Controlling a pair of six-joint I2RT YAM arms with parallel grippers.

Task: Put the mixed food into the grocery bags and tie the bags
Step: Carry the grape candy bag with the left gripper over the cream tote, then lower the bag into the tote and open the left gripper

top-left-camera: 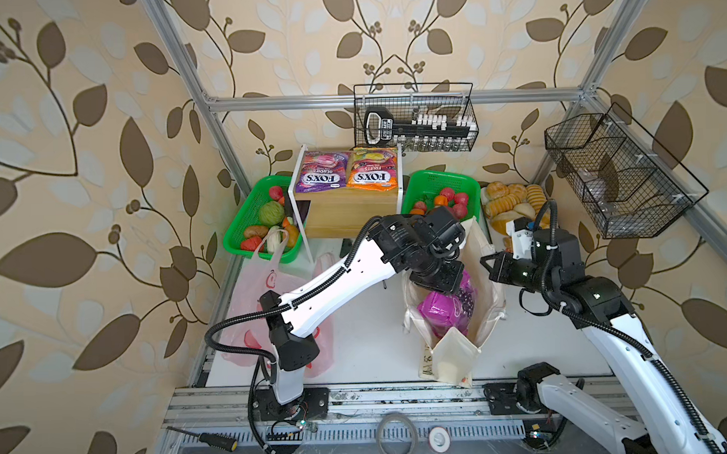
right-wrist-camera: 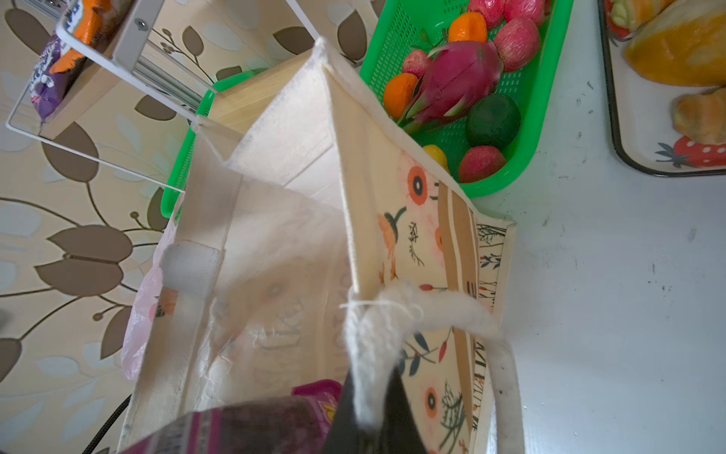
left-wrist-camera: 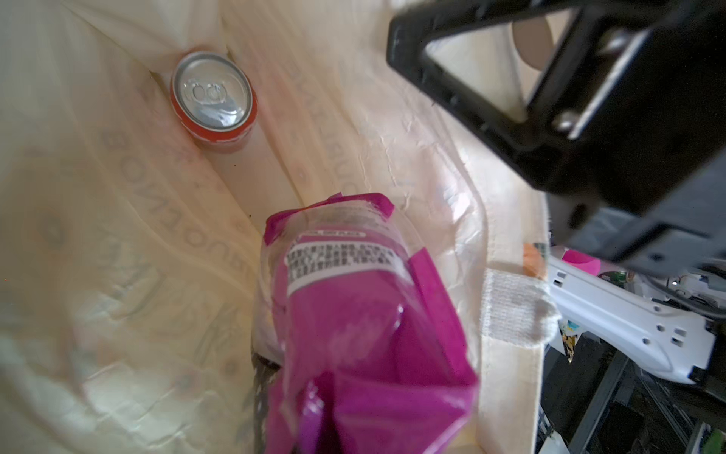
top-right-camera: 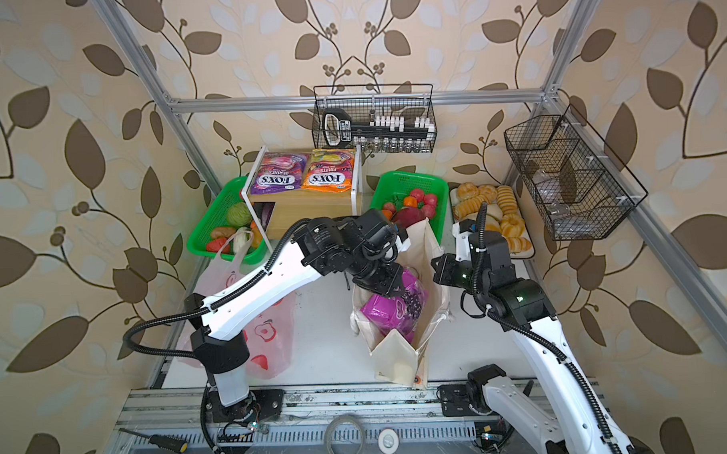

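The cream canvas tote [top-left-camera: 453, 349] stands open, holding a tilted magenta packet [left-wrist-camera: 353, 334] and an upright red drink can [left-wrist-camera: 214, 94]; the pink plastic bag [top-left-camera: 247, 290] lies flat nearby.

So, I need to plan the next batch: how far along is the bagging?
Done: the red cola can sits in the canvas tote. In hand: the left gripper appears to hold the magenta packet inside it, and the right gripper grips the rope handle. Left: the orange FOX'S packet on the shelf, the dragon fruit and orange in the green basket, the flat pink bag, all tying.
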